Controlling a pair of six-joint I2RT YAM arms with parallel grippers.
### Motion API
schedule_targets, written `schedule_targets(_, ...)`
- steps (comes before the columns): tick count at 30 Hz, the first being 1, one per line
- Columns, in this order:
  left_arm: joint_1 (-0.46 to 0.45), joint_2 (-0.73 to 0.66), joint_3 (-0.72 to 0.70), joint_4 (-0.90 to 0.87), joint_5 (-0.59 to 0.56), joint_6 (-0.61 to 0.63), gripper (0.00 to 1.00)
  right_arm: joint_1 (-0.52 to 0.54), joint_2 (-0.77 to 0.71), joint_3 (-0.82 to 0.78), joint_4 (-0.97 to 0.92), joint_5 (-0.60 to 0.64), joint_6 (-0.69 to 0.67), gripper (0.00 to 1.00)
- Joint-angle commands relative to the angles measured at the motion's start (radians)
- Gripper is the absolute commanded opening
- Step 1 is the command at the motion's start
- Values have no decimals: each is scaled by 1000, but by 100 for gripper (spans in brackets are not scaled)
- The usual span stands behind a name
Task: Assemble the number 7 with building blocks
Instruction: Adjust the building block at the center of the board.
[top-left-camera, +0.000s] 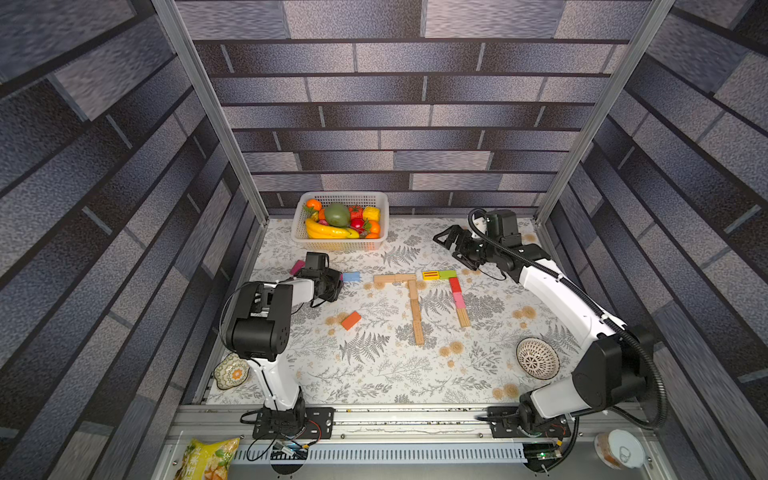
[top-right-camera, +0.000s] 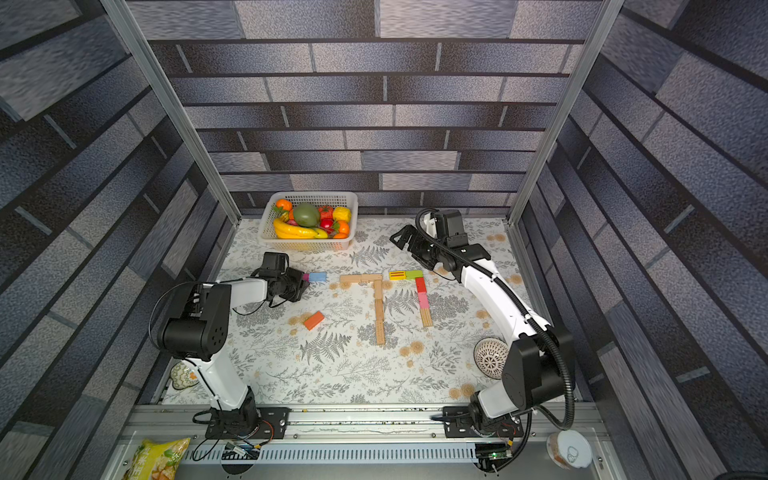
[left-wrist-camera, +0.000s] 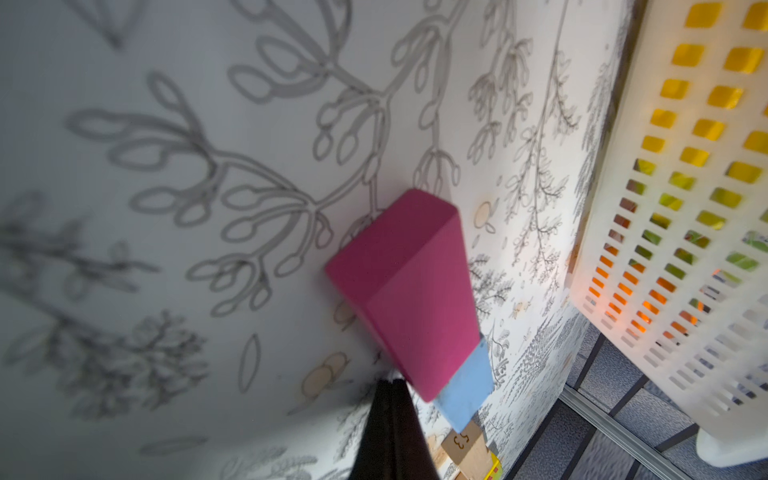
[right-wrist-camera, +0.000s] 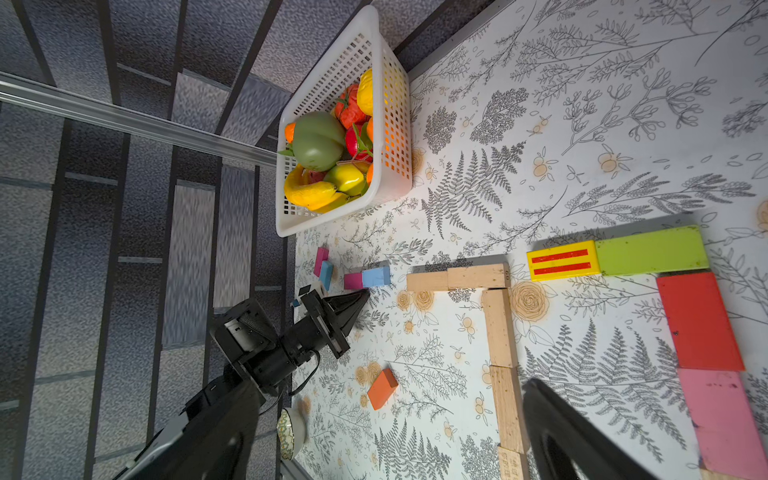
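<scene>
- You are looking at two complete figures lying side by side in the middle of the table. The tan 7 (top-left-camera: 415, 311) is all plain wood. The coloured 7 (top-left-camera: 454, 285) is running yellow, green, red and pink, down to a striped tan piece at its foot.
- By my reading you are working on a third figure. The magenta block (right-wrist-camera: 353, 281) and the blue block (right-wrist-camera: 376, 276) are lying end to end, touching, just beside the tan 7's bar. They are making a short horizontal bar, and no stem is hanging under it yet.
- Your left pincer (right-wrist-camera: 360, 296) is sitting low over the table with its jaws pressed fully together, gripping nothing. Its tip is lying just beside the magenta block, and I cannot tell whether it is touching.
- Your right pincer (top-left-camera: 448, 250) is hanging above the back of the table, well apart from every block. Its jaws are spreading as wide as they go and carrying nothing.
- Spare pieces are waiting for you: the orange block (top-left-camera: 351, 320) is lying alone nearer your side, and a spare magenta and blue pair (right-wrist-camera: 321, 257) is lying close to the left wall.
- The fruit basket (top-left-camera: 297, 226) is standing at the back, playing no part.
- If one 7 is all you are needing, the job is looking done. If a third is wanted, its whole stem is waiting to be laid.
</scene>
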Motion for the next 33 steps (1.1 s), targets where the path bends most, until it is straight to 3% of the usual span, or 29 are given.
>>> schedule_targets(1, 13, 26, -9, -75, -6, 4, 0, -6, -5, -25, 17, -11, 11, 100)
schedule_targets(20, 54, 39, 17, -114, 37, 85, 0, -7, 5, -40, 47, -13, 45, 100)
schedule_targets(29, -11, 15, -9, -83, 68, 46, 0, -5, 17, -43, 64, -11, 59, 100)
schedule_targets(33, -50, -95, 8, -209, 89, 130, 0, -3, 14, -30, 35, -7, 34, 100)
